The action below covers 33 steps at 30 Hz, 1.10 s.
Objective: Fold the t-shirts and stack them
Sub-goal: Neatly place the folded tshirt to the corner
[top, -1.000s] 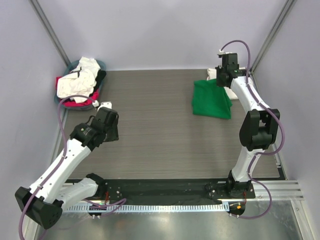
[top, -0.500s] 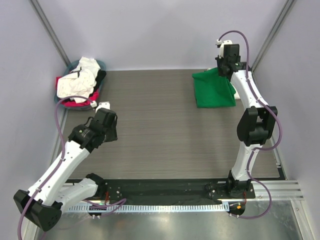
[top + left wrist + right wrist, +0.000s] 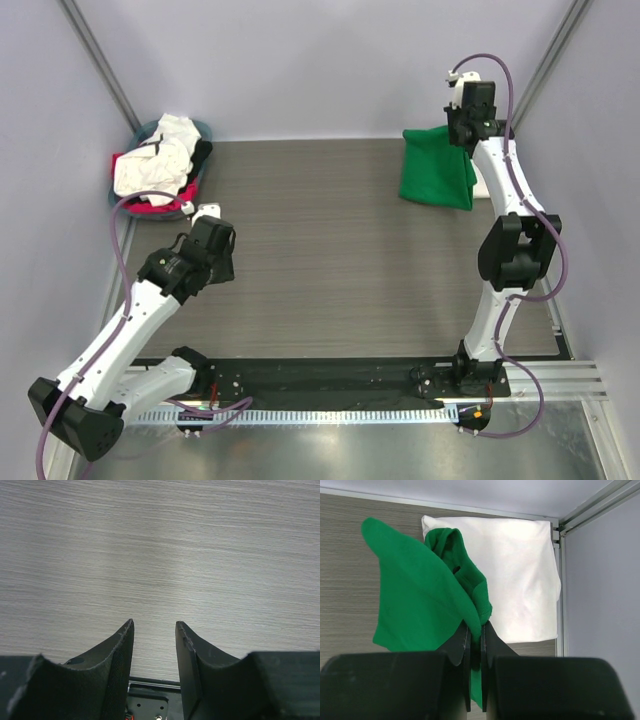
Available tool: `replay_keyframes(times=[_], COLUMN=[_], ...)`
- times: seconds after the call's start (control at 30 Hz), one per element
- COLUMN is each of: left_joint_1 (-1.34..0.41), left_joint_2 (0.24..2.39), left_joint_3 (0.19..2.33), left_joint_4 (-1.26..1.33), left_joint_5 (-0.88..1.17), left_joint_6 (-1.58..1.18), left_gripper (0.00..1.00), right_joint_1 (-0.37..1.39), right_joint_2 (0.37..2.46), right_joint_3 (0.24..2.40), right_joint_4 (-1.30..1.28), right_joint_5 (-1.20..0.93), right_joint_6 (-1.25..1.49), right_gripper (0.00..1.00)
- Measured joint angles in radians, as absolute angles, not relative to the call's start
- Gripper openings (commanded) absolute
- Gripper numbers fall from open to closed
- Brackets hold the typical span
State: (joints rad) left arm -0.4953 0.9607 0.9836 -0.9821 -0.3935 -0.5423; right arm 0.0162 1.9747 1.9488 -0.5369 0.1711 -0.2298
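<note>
Green t-shirt (image 3: 437, 170): it hangs bunched from the right gripper (image 3: 475, 630), whose jaws are clamped on the cloth, above the far right corner of the table (image 3: 320, 250). A folded white t-shirt (image 3: 520, 580) lies flat in that corner beneath it. The basket (image 3: 148, 128) at the table's far left corner holds a crumpled white t-shirt (image 3: 155, 162) on top, pink-red cloth (image 3: 150, 208) under it and black cloth (image 3: 203, 152) beside it. The left gripper (image 3: 154, 630) hovers over the table's left side, jaws parted and empty.
</note>
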Motion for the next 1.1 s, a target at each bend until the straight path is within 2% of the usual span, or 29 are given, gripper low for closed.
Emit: replay_keyframes(times=[0.4, 1.1], left_joint_1=[-0.495, -0.495], left_joint_2=[0.971, 0.972], left_joint_3=[0.983, 0.983], left_joint_4=[-0.982, -0.982], left_joint_5=[-0.397, -0.401], left_joint_6=[-0.545, -0.546], left_gripper=[0.38, 0.38], right_joint_1=[-0.041, -0.042], right_joint_2=[1.953, 1.786], right_joint_3=[1.949, 1.945], right_joint_4=[-0.554, -0.567], right_joint_5=[0.059, -0.090], right_joint_6=[-0.205, -0.178], right_gripper=[0.01, 0.01])
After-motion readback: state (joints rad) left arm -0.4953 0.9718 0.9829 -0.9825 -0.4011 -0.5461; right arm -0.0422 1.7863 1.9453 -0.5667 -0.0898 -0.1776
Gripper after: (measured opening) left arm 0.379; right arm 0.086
